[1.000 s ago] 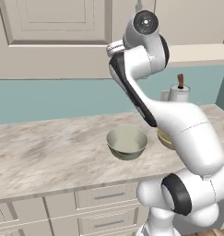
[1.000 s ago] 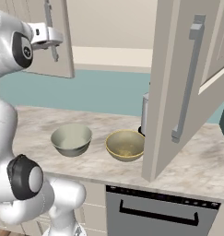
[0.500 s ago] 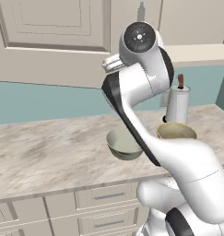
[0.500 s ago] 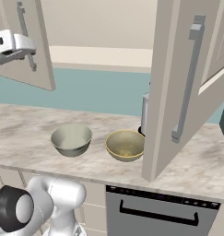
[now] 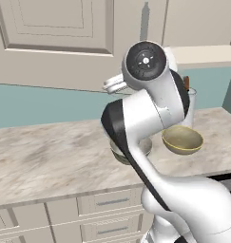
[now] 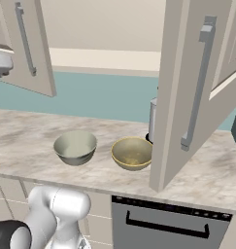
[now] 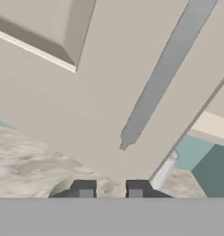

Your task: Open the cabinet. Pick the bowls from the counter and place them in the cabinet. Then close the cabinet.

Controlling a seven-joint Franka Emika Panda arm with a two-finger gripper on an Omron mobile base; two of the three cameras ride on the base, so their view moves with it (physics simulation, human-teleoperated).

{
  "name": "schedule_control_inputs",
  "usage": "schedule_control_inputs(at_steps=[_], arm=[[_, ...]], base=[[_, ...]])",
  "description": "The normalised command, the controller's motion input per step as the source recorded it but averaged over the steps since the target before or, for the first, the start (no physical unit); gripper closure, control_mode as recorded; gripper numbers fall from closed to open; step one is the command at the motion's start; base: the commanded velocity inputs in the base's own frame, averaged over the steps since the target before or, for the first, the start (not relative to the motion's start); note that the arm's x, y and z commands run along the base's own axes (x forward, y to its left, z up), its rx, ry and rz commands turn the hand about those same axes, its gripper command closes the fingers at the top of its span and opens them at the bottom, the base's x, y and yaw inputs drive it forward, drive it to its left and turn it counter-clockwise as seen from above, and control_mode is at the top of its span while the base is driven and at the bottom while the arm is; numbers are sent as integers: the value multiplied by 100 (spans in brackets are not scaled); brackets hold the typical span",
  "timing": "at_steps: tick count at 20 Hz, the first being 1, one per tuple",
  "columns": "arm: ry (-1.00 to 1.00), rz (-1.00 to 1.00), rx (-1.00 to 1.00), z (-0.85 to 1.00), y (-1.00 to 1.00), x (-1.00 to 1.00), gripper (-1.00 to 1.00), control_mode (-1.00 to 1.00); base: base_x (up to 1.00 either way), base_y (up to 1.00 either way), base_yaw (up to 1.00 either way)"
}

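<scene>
Beige cabinet (image 6: 187, 92) doors swung open, greyish-white bowl (image 6: 75, 147) beside tan-yellow bowl (image 6: 132, 153), upright on marbled counter (image 6: 27, 141)

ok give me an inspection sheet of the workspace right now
surface: marbled counter, bare around the bowls.
job's things: both cabinet doors open, left door and right door; greyish-white bowl and tan-yellow bowl upright on the counter, side by side, apart, both empty.
clutter: a whitish container with a brown item sticking out of it stands behind the tan-yellow bowl.
grippers: tool raised in front of the left door near its grey bar handle, fingers set close together, holding nothing.
cables: nothing seen.
surroundings: teal backsplash, drawers below the counter, an appliance front with a dark handle.
</scene>
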Motion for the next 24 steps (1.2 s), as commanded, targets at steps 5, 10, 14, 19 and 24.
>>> schedule_control_inputs(at_steps=[5,10,14,19,24], arm=[[-3,-1,0,19,-100,-89,-100,-100],[0,2,0,10,-99,-33,-100,-100],[0,17,0,2,-96,-1,-100,-100],[-6,41,-5,-1,-84,-2,-100,-100],[-16,57,-20,-9,-40,0,-100,-100]], base=[[0,0,0],[0,0,0],[0,0,0],[0,0,0],[0,0,0]])
